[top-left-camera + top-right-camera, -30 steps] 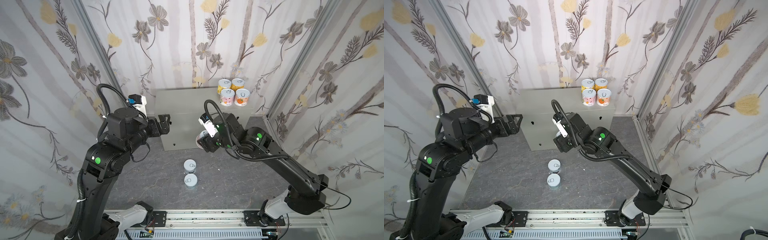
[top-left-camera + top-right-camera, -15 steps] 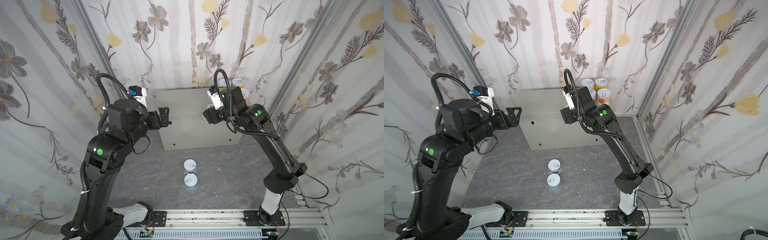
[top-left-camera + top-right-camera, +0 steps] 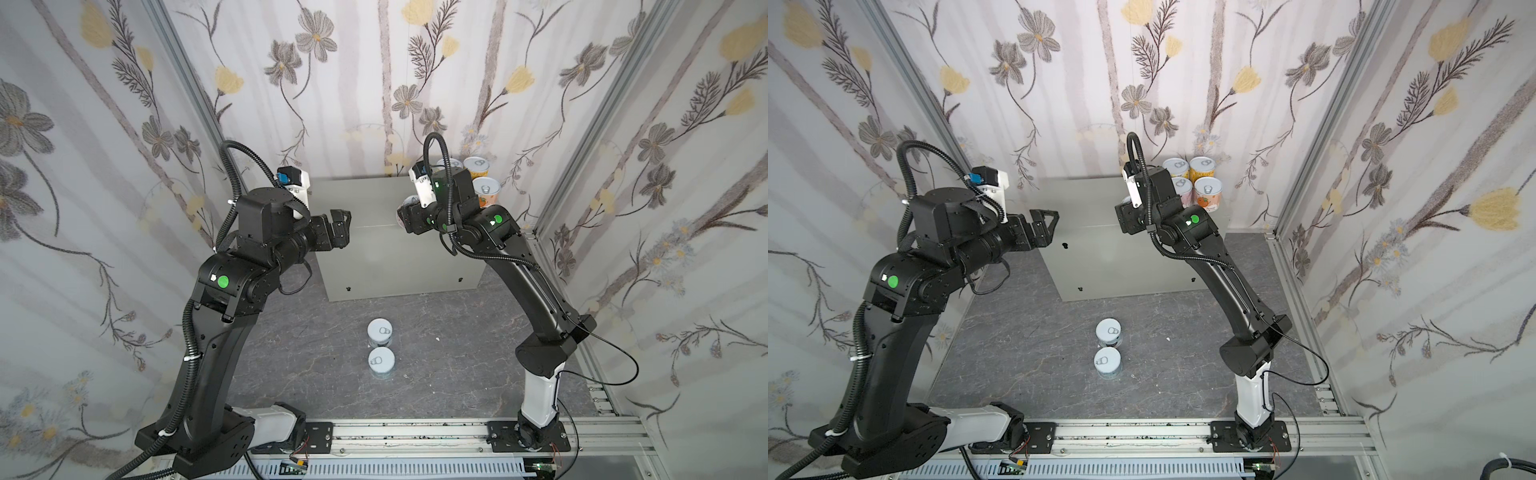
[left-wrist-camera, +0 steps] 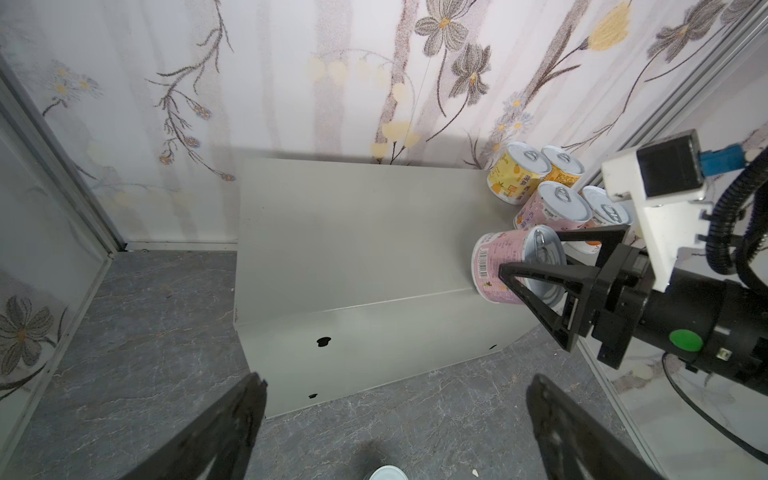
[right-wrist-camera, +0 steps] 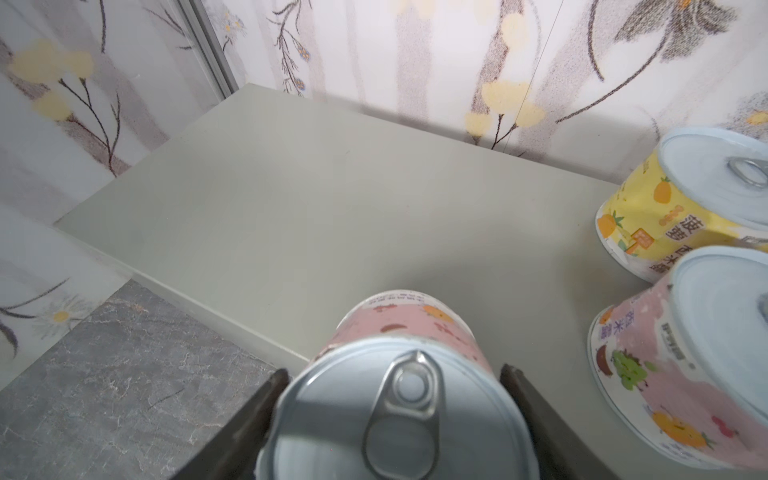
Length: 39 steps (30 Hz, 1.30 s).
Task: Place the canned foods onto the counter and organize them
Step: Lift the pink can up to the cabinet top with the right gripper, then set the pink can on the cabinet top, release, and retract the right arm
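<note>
My right gripper (image 5: 392, 380) is shut on a pink fruit-print tin (image 5: 399, 399), one finger on each side just below its lid. The tin (image 4: 505, 266) hangs tilted over the front right part of the counter (image 4: 353, 232), close to several canned foods (image 4: 540, 187) grouped at its back right corner. In both top views the right gripper (image 3: 409, 214) (image 3: 1126, 212) is above the counter (image 3: 374, 203) (image 3: 1092, 208). Two more tins (image 3: 379, 331) (image 3: 381, 360) stand on the dark floor in front. My left gripper (image 3: 343, 226) (image 4: 397, 386) is open and empty, at the counter's left end.
The counter backs against the floral wall (image 3: 374, 104), with side walls close on both sides. A metal rail (image 3: 395, 434) runs along the front, under both arm bases. The dark marbled floor (image 3: 436, 332) lies between the rail and the counter.
The right arm has lifted the pink tin from in front of the counter up over its top, towards the group at the back right. The left arm has risen a little.
</note>
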Each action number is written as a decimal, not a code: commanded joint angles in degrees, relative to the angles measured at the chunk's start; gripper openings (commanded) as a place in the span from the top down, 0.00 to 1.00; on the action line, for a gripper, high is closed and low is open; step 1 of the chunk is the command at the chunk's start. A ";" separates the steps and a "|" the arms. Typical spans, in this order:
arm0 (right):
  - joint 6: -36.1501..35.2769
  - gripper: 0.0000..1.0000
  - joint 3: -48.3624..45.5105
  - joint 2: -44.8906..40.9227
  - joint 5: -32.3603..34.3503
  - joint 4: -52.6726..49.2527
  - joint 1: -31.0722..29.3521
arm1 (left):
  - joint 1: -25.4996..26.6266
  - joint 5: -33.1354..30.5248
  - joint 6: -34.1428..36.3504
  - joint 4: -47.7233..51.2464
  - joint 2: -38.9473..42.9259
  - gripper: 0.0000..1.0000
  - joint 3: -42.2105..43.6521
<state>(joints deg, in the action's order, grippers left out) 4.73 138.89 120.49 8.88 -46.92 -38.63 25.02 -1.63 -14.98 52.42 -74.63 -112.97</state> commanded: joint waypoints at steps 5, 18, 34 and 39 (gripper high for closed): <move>2.12 0.28 1.91 4.14 -0.20 8.16 1.02 | -0.50 1.75 -0.75 -1.91 -1.39 0.00 -0.69; 4.03 0.13 4.55 8.45 -3.46 13.54 2.59 | -1.70 5.66 0.04 -1.42 -7.05 0.00 -4.93; 9.15 0.00 4.81 -7.41 -12.64 23.62 6.96 | -2.08 13.32 4.02 -6.50 -19.18 0.00 -10.90; 10.02 0.00 3.21 -15.76 -9.48 14.70 11.84 | -1.47 16.20 3.21 -11.05 -23.11 0.00 -11.00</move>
<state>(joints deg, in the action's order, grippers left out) 13.34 143.22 106.91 -2.50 -26.65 -28.25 23.24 11.88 -11.99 46.19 -96.57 -123.44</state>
